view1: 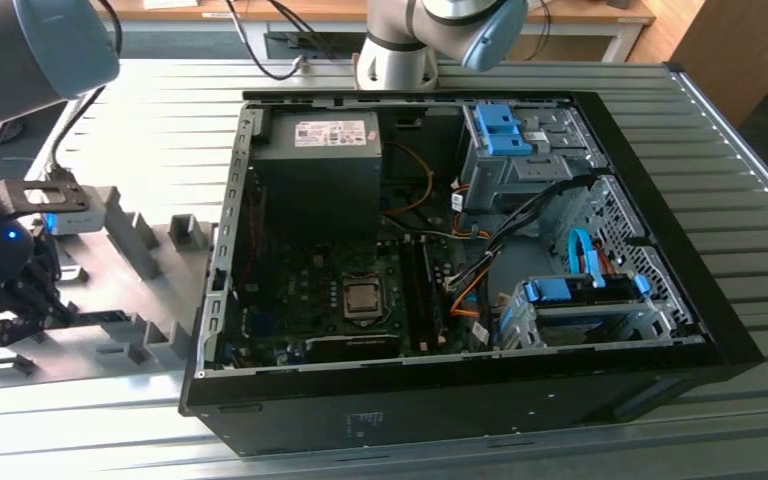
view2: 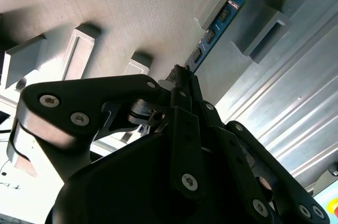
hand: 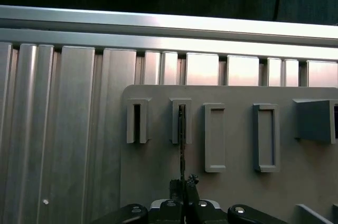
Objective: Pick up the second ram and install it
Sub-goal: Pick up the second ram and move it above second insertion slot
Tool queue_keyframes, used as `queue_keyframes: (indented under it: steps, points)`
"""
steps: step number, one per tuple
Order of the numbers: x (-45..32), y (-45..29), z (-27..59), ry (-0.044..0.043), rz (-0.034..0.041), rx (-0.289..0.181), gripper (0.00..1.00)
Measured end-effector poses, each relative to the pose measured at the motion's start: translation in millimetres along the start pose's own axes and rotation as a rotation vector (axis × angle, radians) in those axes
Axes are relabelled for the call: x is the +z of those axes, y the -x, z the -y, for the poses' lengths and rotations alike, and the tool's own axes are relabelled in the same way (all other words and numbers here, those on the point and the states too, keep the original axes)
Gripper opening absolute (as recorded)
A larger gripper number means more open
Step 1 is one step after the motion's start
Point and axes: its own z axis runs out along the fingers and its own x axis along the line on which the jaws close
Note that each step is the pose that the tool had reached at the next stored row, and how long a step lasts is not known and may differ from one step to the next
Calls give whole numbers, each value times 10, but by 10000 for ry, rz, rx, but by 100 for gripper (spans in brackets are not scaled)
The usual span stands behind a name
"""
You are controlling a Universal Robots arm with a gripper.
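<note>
Down low at the exterior view's left, over the grey plate (view1: 104,345) with its little blocks and well apart from the open computer case (view1: 464,400): the gripper (view1: 17,315). In both wrist views, black fingers (view2: 186,129) squeezed nearly together on the closest end of the second ram (view2: 216,28) (hand: 181,145), a thin blue-green board standing up on its edge. Far end of that board tucked into the slot of a grey block (hand: 174,129), with more grey blocks just beside it on the plate.
</note>
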Motion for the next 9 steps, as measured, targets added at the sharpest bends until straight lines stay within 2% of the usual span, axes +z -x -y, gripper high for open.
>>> queue_keyframes:
  steps: [9]
  points:
    - [-52, 2, -2, 0, 0, 0, 14]
